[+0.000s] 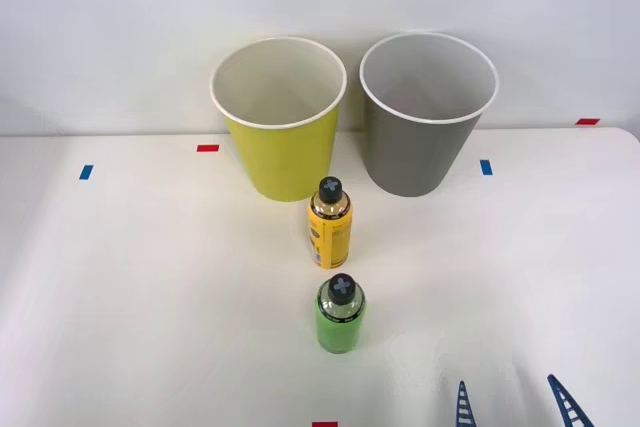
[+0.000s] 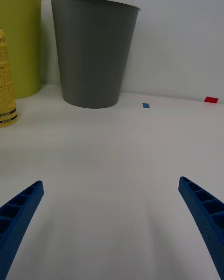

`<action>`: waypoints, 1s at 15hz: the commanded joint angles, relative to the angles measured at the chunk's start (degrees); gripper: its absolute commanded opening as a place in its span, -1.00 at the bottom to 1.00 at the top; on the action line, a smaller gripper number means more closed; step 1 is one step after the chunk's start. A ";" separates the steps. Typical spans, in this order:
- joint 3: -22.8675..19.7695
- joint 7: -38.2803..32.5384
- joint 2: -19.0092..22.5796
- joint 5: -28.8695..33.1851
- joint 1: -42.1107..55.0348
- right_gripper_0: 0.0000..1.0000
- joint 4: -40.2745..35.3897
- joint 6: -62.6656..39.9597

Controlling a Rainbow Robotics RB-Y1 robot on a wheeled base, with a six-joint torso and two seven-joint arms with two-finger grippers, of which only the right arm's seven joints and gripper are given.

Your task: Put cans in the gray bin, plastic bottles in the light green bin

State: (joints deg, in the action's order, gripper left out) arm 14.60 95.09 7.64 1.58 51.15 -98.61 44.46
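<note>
- Nearest to you, your right gripper [image 1: 515,405] is poking into the front view at its lower right edge, just above the white table [image 1: 140,307]. Its two blue ribbed fingers [image 2: 18,217] are standing wide apart, and they are holding nothing; only bare tabletop is lying between them.
- A little farther out and to the left of the gripper, the bright green bottle [image 1: 340,315] is standing upright on the table, its black cross-marked cap facing up. It is sitting well apart from your fingers.
- Just behind it, along the same line, the yellow-labelled bottle [image 1: 329,224] is standing upright as well, also black-capped. You are catching the edge of it in the wrist view [image 2: 6,81], beside the bins.
- Farther back, the light green bin [image 1: 281,147] is standing upright, close behind the yellow-labelled bottle and slightly to its left, showing a white rim and white inside.
- Beside it on the right, the gray bin [image 1: 418,142] is standing upright, near the green one but not touching it. In the wrist view it [image 2: 93,51] is sitting straight ahead of your open fingers, across a stretch of table.
- Small red and blue tape marks [image 1: 207,148] are lying flat on the table around the bins and at the near edge.
</note>
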 commanded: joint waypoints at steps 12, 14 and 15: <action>-0.01 0.00 0.01 0.00 0.00 1.00 -0.01 0.01; -0.01 0.00 0.01 0.00 0.00 1.00 -0.01 0.01; -0.01 0.00 0.01 0.00 0.00 1.00 -0.01 0.01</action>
State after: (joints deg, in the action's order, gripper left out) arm 14.59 95.10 7.64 1.58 51.15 -98.61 44.47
